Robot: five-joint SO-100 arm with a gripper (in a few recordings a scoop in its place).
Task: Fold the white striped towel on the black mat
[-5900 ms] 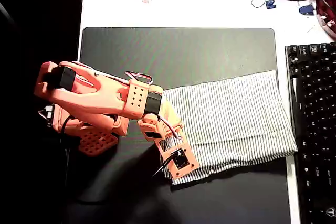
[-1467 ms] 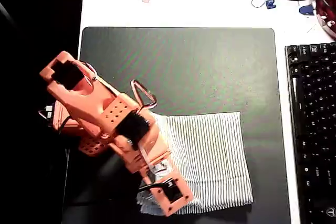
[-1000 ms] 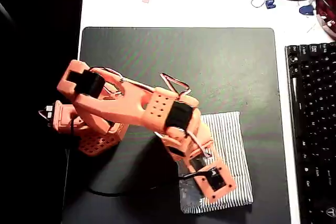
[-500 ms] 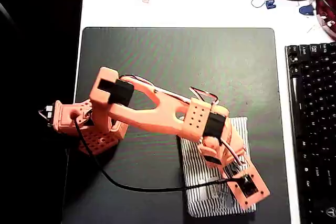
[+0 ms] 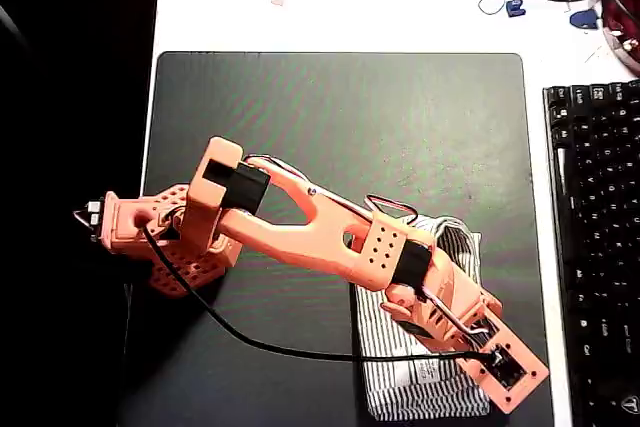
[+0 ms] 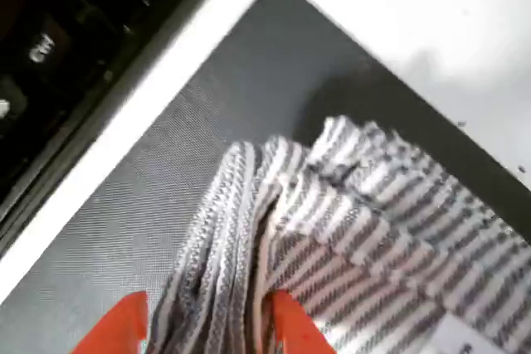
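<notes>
The white striped towel (image 5: 400, 389) lies doubled over into a narrow bundle at the lower right of the black mat (image 5: 350, 117). My orange arm reaches from its base at the left across the towel. In the overhead view my gripper (image 5: 488, 355) hangs over the towel's right edge, near the mat's right border. Seen from the wrist, the gripper (image 6: 206, 329) is shut on a bunched stack of towel (image 6: 373, 205) layers held between its orange fingertips (image 6: 286, 325). A small white label (image 6: 465, 337) shows at the lower right. The mat (image 6: 166, 180) lies beneath.
A black keyboard (image 5: 600, 247) stands just right of the mat, close to the gripper, and also shows in the wrist view (image 6: 66, 31). Small items sit on the white desk (image 5: 400, 7) beyond the mat's far edge. The arm's black cable (image 5: 260, 347) crosses the mat.
The gripper has carried the towel's left edge rightward and slightly toward the near edge. The towel went from a wide spread to a narrow doubled bundle. The arm is stretched out further.
</notes>
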